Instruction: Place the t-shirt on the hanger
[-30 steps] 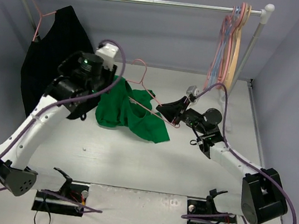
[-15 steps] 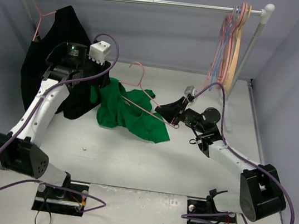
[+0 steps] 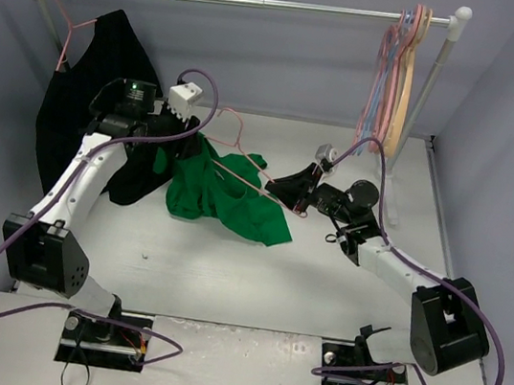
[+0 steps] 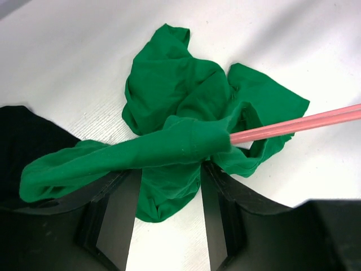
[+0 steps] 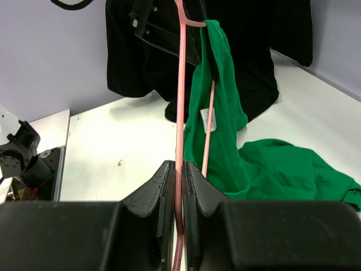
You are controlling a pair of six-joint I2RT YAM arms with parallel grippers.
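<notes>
The green t-shirt (image 3: 226, 203) lies bunched on the table, partly threaded on the pink hanger (image 3: 242, 138). My right gripper (image 3: 288, 189) is shut on the hanger's (image 5: 180, 84) thin bar and holds it above the table. In the right wrist view the t-shirt (image 5: 223, 107) drapes from the hanger's far end, its white label (image 5: 208, 119) showing. My left gripper (image 3: 190, 140) is at the shirt's left edge, open. In the left wrist view a stretched fold of the t-shirt (image 4: 169, 90) runs across the fingertips of the left gripper (image 4: 169, 169), and the hanger bar (image 4: 299, 119) pokes into that fold.
A metal rail (image 3: 247, 2) spans the back. A black garment (image 3: 92, 100) hangs from it at the left, right behind my left arm. Several spare hangers (image 3: 395, 78) hang at the right end beside the rail's post (image 3: 429, 88).
My left arm swung down and to the right, bringing its gripper to the shirt's left edge with the jaws wider. The right gripper and hanger barely moved.
</notes>
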